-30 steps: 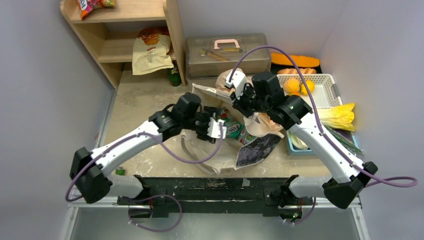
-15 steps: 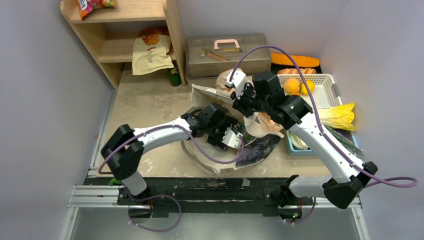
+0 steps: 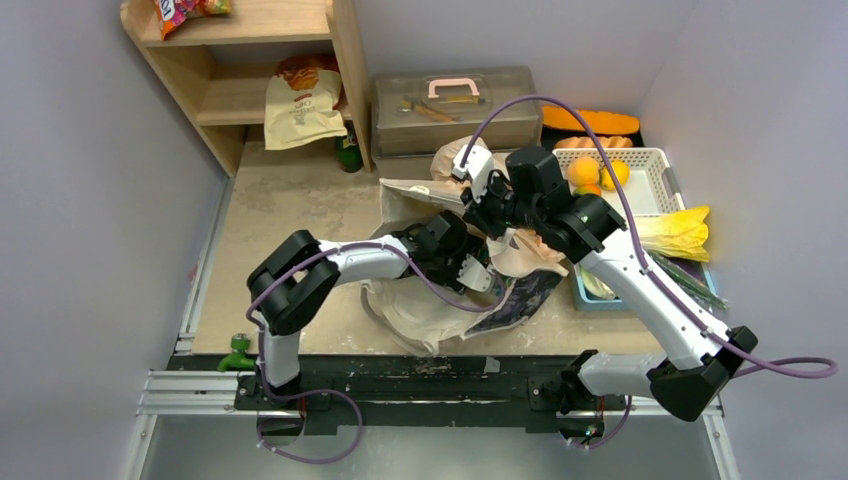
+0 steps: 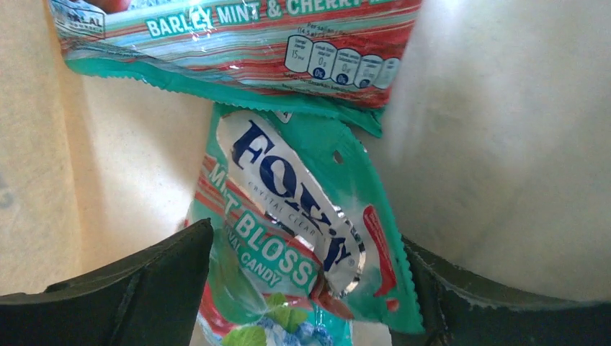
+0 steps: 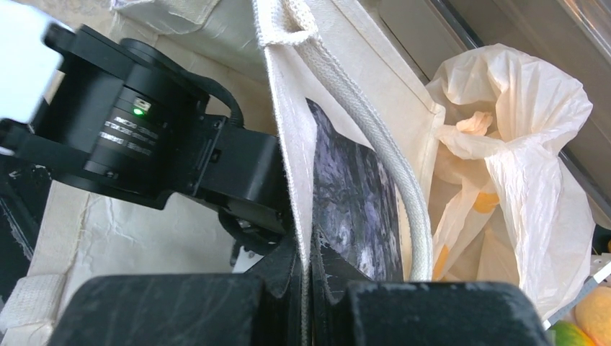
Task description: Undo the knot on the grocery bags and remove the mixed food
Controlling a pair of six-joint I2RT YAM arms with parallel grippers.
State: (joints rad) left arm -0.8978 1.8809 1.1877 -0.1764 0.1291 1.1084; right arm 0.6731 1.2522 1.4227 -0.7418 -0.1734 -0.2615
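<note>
My left gripper (image 4: pixel 306 288) is open inside a cream canvas tote (image 3: pixel 420 310), fingers either side of a teal Fox's candy packet (image 4: pixel 302 216); a second striped packet (image 4: pixel 238 36) lies beyond. In the top view the tote hides its fingers. My right gripper (image 5: pixel 308 252) is shut on the tote's rim (image 5: pixel 288 108), holding it up (image 3: pixel 490 215). The pale-orange plastic bag (image 5: pixel 519 144) lies crumpled just behind it (image 3: pixel 525 255). I cannot make out the knot. Oranges (image 3: pixel 585 170), a yellow-green cabbage (image 3: pixel 680 232) and a long orange vegetable (image 3: pixel 590 120) lie at the right.
A white basket (image 3: pixel 650 160) holds the oranges at the back right. A grey toolbox (image 3: pixel 455 105) stands at the back, a wooden shelf (image 3: pixel 250 70) at the back left with a green bottle (image 3: pixel 348 150) beside it. Walls close in on both sides.
My left arm has folded in and swung right, pushing its gripper deeper into the canvas tote. The right gripper has kept its hold on the rim.
</note>
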